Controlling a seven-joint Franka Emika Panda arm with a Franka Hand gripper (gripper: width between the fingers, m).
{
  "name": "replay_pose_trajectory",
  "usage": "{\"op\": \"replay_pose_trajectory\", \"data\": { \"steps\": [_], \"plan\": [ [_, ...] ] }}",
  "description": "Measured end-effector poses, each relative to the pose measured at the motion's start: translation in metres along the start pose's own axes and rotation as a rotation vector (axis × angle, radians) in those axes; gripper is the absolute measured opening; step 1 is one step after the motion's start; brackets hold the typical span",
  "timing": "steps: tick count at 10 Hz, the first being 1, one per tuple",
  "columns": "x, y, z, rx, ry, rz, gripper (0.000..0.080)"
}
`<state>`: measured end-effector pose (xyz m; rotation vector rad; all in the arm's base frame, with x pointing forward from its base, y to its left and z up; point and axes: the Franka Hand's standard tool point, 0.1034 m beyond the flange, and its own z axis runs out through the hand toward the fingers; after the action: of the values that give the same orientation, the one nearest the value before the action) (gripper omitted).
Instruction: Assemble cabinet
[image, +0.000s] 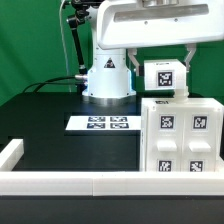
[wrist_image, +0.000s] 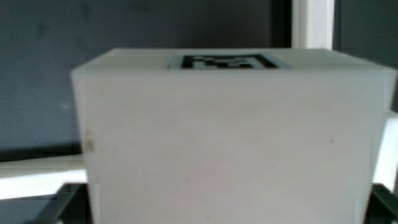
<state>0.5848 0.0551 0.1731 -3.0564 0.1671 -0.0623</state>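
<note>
My gripper (image: 162, 66) is shut on a small white drawer block (image: 163, 77) with a black-and-white tag on its face. It holds the block in the air just above the back of the large white cabinet body (image: 181, 140), which stands at the exterior view's right and carries several tags. In the wrist view the held block (wrist_image: 222, 140) fills most of the picture, with a tag (wrist_image: 228, 62) on its far face. My gripper (wrist_image: 222, 216) shows only as dark fingers (wrist_image: 61, 206) at the block's sides.
The marker board (image: 105, 123) lies flat on the black table in front of the arm's white base (image: 106, 78). Low white border rails run along the front (image: 70, 183) and the exterior view's left (image: 10, 155).
</note>
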Motion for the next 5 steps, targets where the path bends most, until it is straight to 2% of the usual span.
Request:
{"op": "replay_pose_trajectory", "data": {
  "steps": [2,3,5],
  "plan": [
    [-0.001,-0.001,0.001,0.000,-0.002,-0.001,0.0564],
    [-0.004,-0.006,0.005,0.000,-0.009,-0.004,0.0564],
    [-0.001,-0.023,0.006,0.003,-0.006,-0.021,0.0564]
  ]
}}
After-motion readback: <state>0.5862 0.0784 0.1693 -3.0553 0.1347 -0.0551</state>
